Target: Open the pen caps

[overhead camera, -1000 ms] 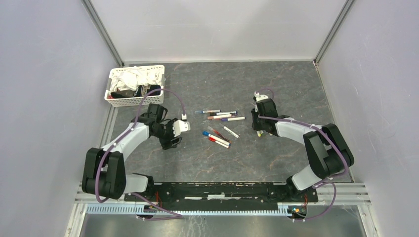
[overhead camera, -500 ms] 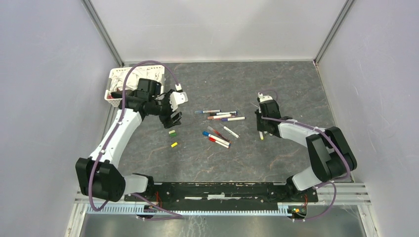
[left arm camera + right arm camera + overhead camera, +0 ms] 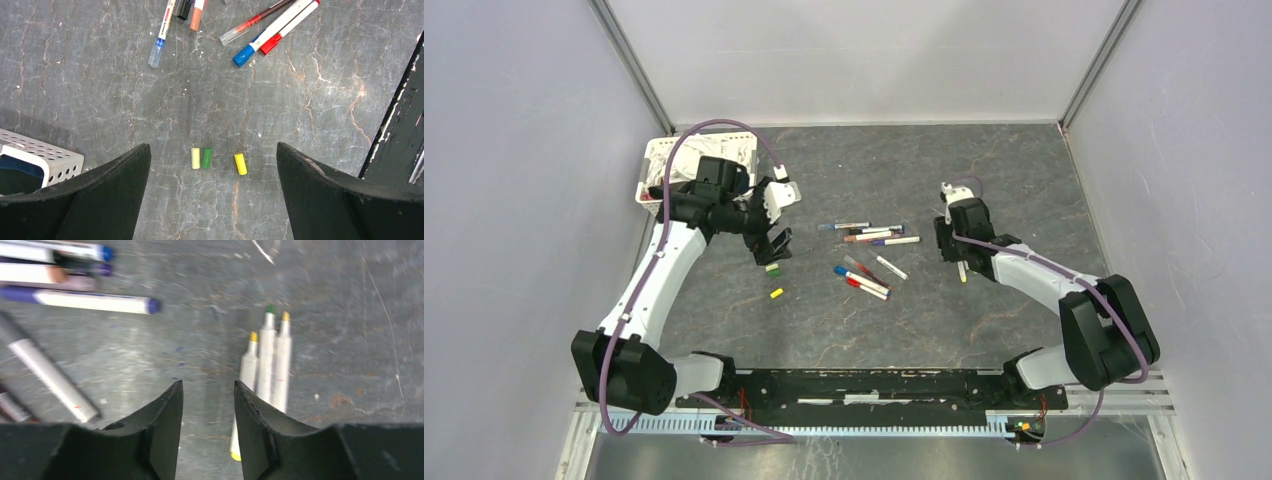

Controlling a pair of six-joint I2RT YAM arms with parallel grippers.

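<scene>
Three loose pen caps lie on the table: pale yellow (image 3: 195, 158), green (image 3: 207, 157) and yellow (image 3: 240, 163). The top view shows the green (image 3: 772, 269) and yellow (image 3: 776, 293) ones. My left gripper (image 3: 214, 150) (image 3: 774, 245) hovers above them, open wide and empty. Three uncapped pens (image 3: 270, 360) with yellow and green tips lie side by side, also in the top view (image 3: 962, 268). My right gripper (image 3: 207, 385) (image 3: 951, 252) is just left of them, slightly open and empty. Several capped pens (image 3: 866, 237) (image 3: 862, 280) lie mid-table.
A white basket (image 3: 656, 190) of cloths stands at the back left, its corner in the left wrist view (image 3: 40, 155). Blue- and red-capped pens (image 3: 272, 29) lie ahead of my left gripper. A purple-ended pen (image 3: 80, 300) lies to the left of my right gripper.
My left arm rose from the table and drew back toward the basket, leaving the caps lying below. My right gripper shifted slightly back from the uncapped pens.
</scene>
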